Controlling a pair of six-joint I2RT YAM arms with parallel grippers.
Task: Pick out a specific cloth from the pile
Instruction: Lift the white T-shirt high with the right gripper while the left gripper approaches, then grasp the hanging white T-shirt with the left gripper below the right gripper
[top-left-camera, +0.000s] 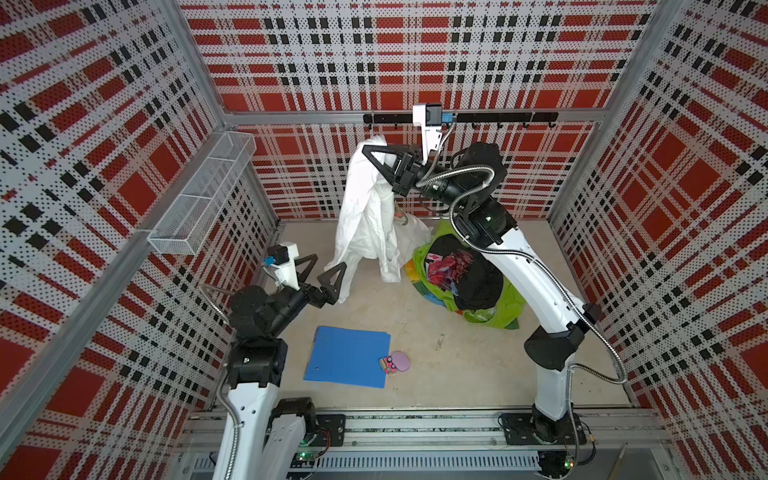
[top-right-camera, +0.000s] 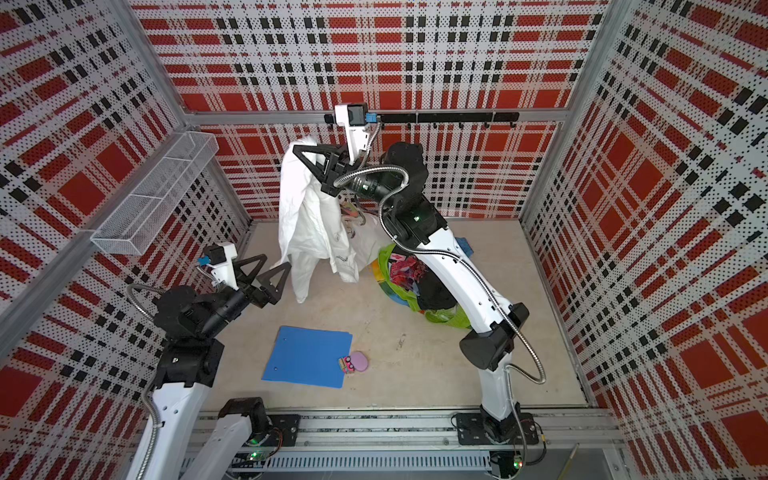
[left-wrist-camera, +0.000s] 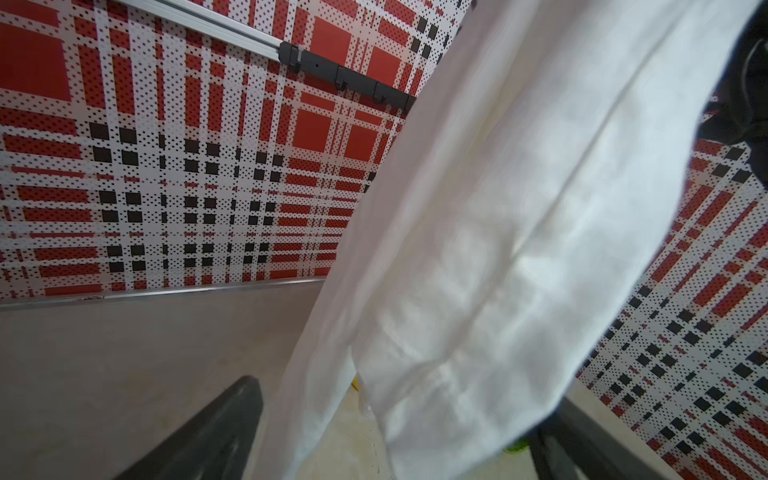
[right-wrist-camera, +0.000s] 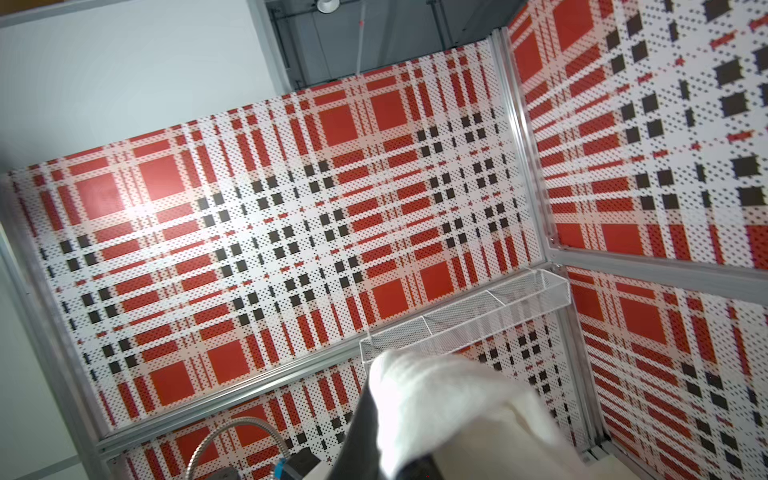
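The cloth, a large white T-shirt, hangs in long folds from my right gripper, which is shut on its top edge high near the back wall. A bit of coloured print shows at its right side. In the right wrist view the white fabric bunches over my right gripper. The pile, black, red-pink and lime green, lies under the right arm. My left gripper is open low at the shirt's hanging left edge. In the left wrist view the shirt drapes in front of my left gripper.
A blue folder lies flat on the floor near the front, with a purple disc and small pink item at its right corner. A wire basket hangs on the left wall. A black hook rail runs along the back wall.
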